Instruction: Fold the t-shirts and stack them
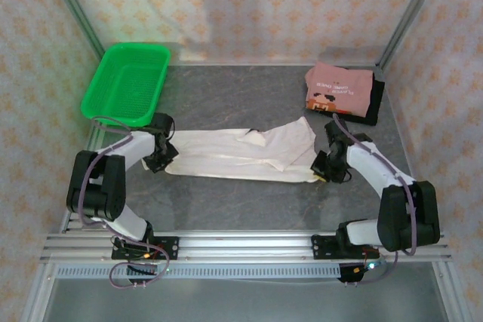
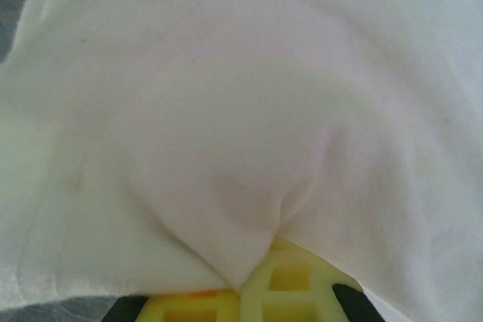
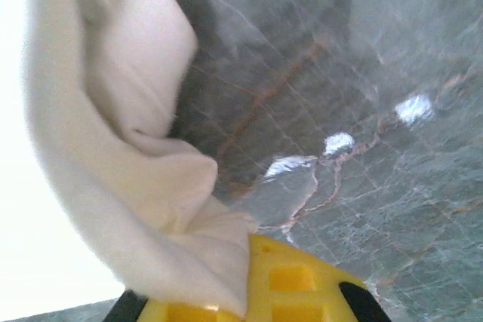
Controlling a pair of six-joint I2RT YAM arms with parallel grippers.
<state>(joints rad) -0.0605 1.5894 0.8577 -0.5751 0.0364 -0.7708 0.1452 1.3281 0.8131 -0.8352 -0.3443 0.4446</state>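
left gripper (image 1: 161, 157) is pinched tight on one end of the big cream-white cloth t-shirt (image 1: 241, 152), right gripper (image 1: 321, 169) clamps the other end (cloth bunched over its yellow fingers (image 3: 287, 277)). shirt's stretched across the grey marble table (image 1: 249, 201). folded dusty-pink printed tee (image 1: 339, 88) sits on a black tee (image 1: 375, 103), far right corner.

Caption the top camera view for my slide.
Left tool and right tool pinch opposite ends of the cream t-shirt on the table.

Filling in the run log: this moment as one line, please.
left gripper: shut on cream tee | right gripper: same tee | pink tee: folded on black tee
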